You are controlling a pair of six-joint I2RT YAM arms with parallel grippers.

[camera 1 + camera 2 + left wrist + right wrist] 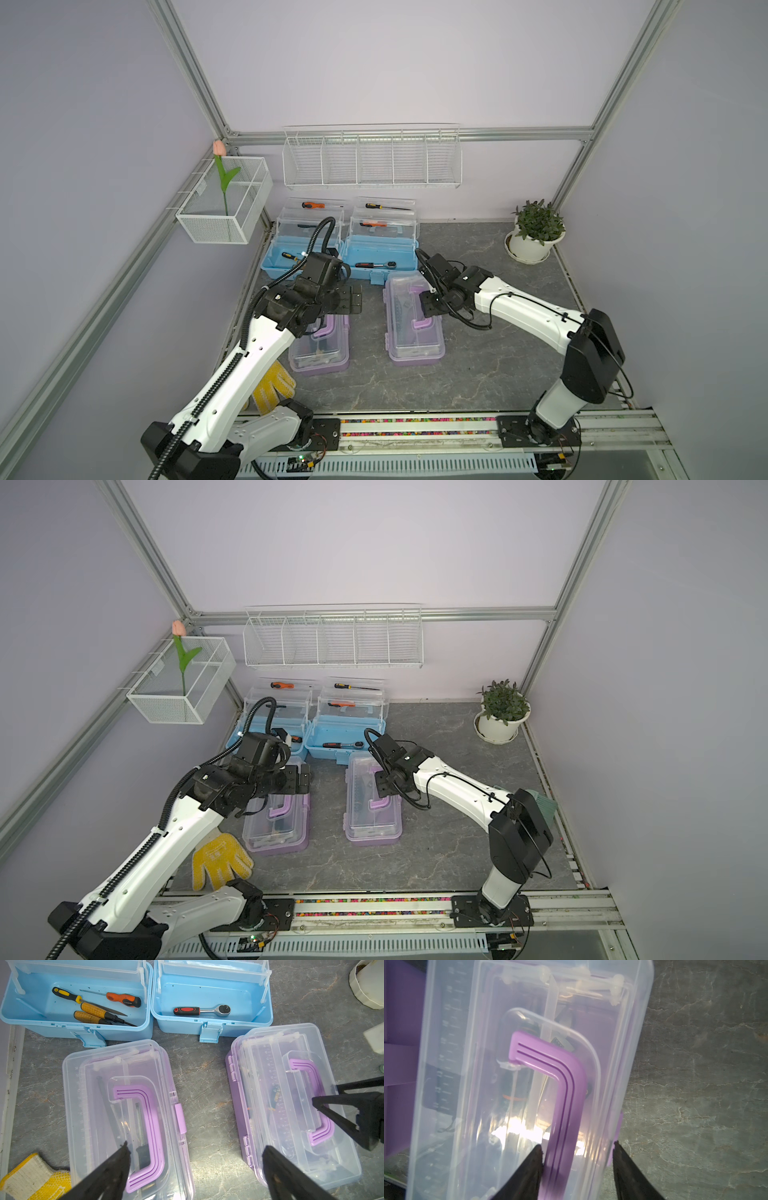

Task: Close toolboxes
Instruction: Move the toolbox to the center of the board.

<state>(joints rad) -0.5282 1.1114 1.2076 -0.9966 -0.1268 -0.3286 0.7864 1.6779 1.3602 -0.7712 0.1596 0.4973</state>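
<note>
Jaws left: wide apart, empty | jaws right: part-open astride purple toolbox point(446, 1105) handle point(566, 1084)

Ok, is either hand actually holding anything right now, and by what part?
Left hand is open, holding nothing. Right hand straddles the handle and latch of a purple toolbox; whether it grips them cannot be told.

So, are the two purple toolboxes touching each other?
Apart. The left wrist view shows a strip of bare table between the left purple toolbox and the right purple toolbox.
</note>
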